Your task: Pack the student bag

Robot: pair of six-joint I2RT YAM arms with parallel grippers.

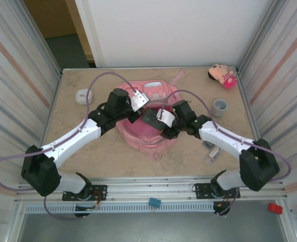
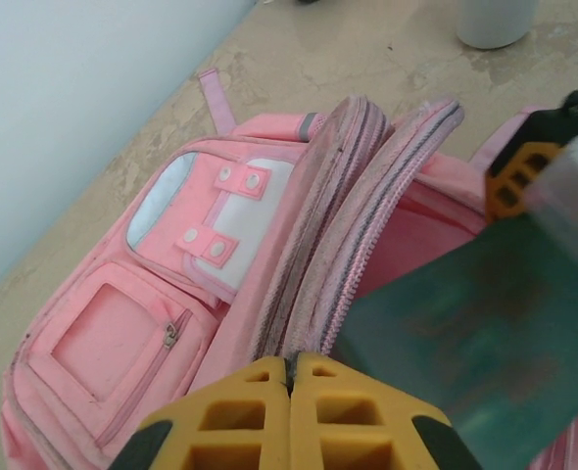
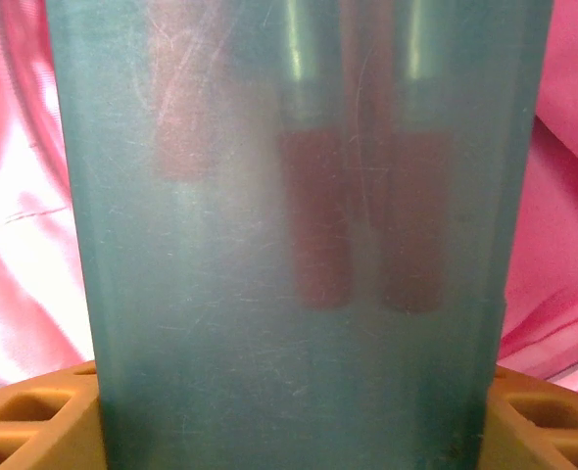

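Student bag [image 1: 138, 132] lies mid-table [image 1: 73, 151], a little toward the far side, its front pockets on the far side. From above we see both arms meeting over it. The left gripper [image 1: 138, 112] is at the left of its mouth. The right gripper [image 1: 157, 121] is just beside it and carries a dark teal case [image 1: 149, 119] over the opening. A grey cup [image 1: 220, 107] and a pink doll [image 1: 221, 75] sit well apart at the far right.

From the left wrist, the yellow fingers [image 2: 250, 411] are pressed together. The zip rim [image 2: 318, 245] of the student bag runs straight into their tips, so we judge they pinch it to hold the mouth open. The teal case shows at the right, above the pink lining and close beside that rim.

From the right wrist, the case is clamped between two tan fingers [image 3: 34, 426], with the jaws wide around its end. Pens show dimly through the plastic, and pink lining lies behind on both sides.

What worries us is how narrow the gap looks: a corner of the case could snag the zip rim if it descends off-line. The smooth plastic is held at one end, so it could pivot or slip. If the pinched rim pulls free, the mouth would fold shut under the case. The two wrists are also close enough to bump.
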